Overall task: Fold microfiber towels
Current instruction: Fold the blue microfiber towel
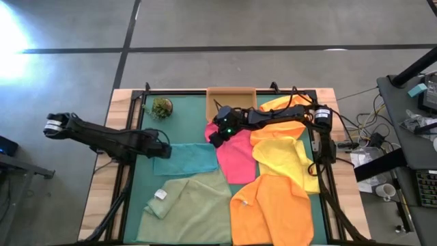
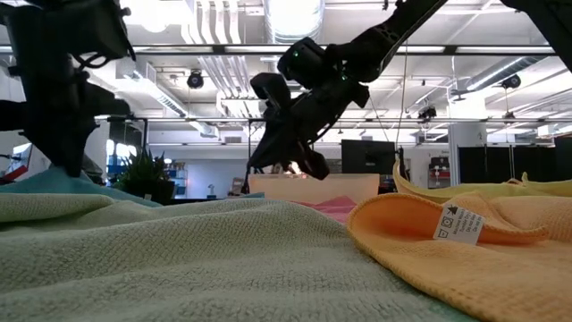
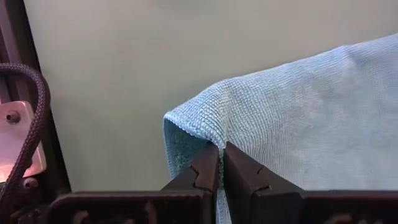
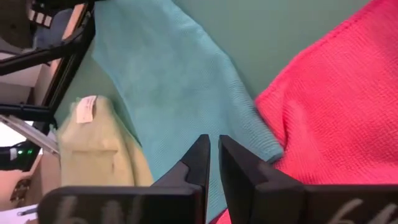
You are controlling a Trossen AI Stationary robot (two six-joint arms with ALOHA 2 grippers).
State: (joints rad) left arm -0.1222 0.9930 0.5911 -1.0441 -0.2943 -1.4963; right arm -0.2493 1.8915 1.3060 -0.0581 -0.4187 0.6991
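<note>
Pinching, left arm: the left gripper [image 3: 219, 163] was clenched on the folded edge of the teal towel [image 1: 186, 158] at that cloth's left side, a fold of it caught between the closed fingers. Judged as a hold to pin or lift that edge for folding.
Right arm: the right gripper [image 4: 213, 160] hung over the teal towel's right edge, beside the pink towel [image 1: 235, 156]. Its fingers [image 4: 200, 163] stood nearly together with a thin gap; no cloth showed between them in the wrist view, so a grasp could not be confirmed.
Height: in the low view the right gripper [image 2: 288, 152] hung clear above the cloth rather than pressed into it.
Teal towel: lay on the green mat [image 1: 188, 116] with its left edge lifted, left of centre, touching the pink towel.
Other towels: sage towel [image 1: 184, 212] near the front, yellow towel [image 1: 283, 158] to the right, orange towel [image 1: 273, 208] front right, all spread loose and overlapping, none folded yet.
Tray: cardboard tray [image 1: 231, 96] at the far edge, probably where folded ones go.
Plant: small plant [image 1: 162, 107] far left, well clear.
Judgement: early in the task; only the left gripper clearly holds cloth.
</note>
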